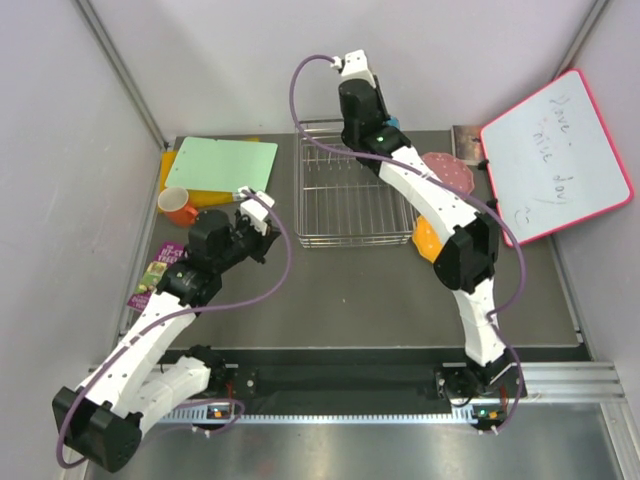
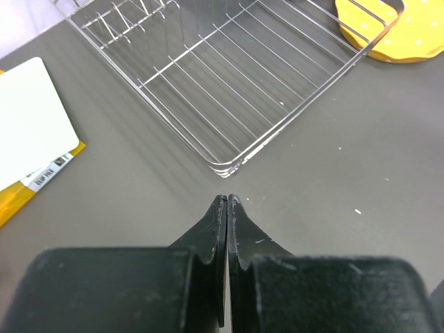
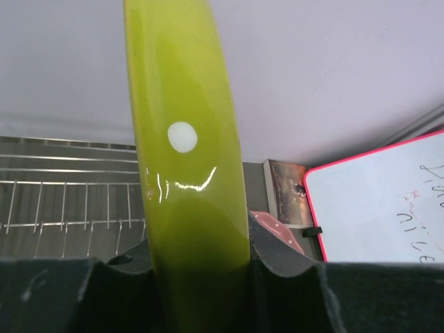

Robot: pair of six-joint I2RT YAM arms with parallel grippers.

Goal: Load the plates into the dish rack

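Carefully now: your right fingers are clamped on the yellow-green plate, which stands on its edge above the far end of the dish rack, toward the far edge of the tabletop. Your left fingers are pressed together with nothing between them, well above the tabletop just before the rack's near left corner.

The main danger, I think, is at the dividers. If the plate comes down a little turned, its rim can land on a wire instead of between two, and the plate may twist in the grip or slip out. The rack looks light and nothing holds it, so a push could slide it. The orange plate lies at the rack's near right corner and the pink plate toward the far right corner; both wait on the tabletop.
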